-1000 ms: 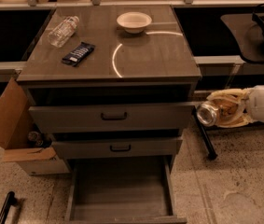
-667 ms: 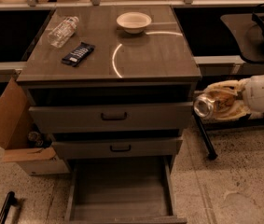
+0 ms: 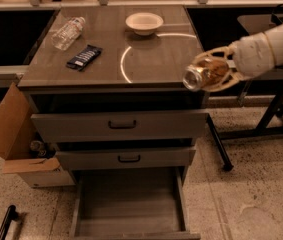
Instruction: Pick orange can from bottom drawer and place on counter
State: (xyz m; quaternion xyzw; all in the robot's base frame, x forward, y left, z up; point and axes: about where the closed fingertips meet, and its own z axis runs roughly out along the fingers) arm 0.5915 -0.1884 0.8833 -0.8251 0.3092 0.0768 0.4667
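My gripper (image 3: 212,69) is shut on the orange can (image 3: 202,75), which lies on its side with its silver end facing left. It hangs in the air at the counter's (image 3: 166,59) right front corner, just above the edge. The white arm reaches in from the right. The bottom drawer (image 3: 128,206) is pulled open below, and its grey floor is bare.
On the counter lie a clear plastic bottle (image 3: 68,32), a dark snack packet (image 3: 84,57) and a white bowl (image 3: 144,23). A cardboard box (image 3: 18,139) stands left of the cabinet. A black metal stand (image 3: 276,109) is at the right.
The gripper has lifted the can and carried it left, from beside the upper drawers to the counter's right front corner.
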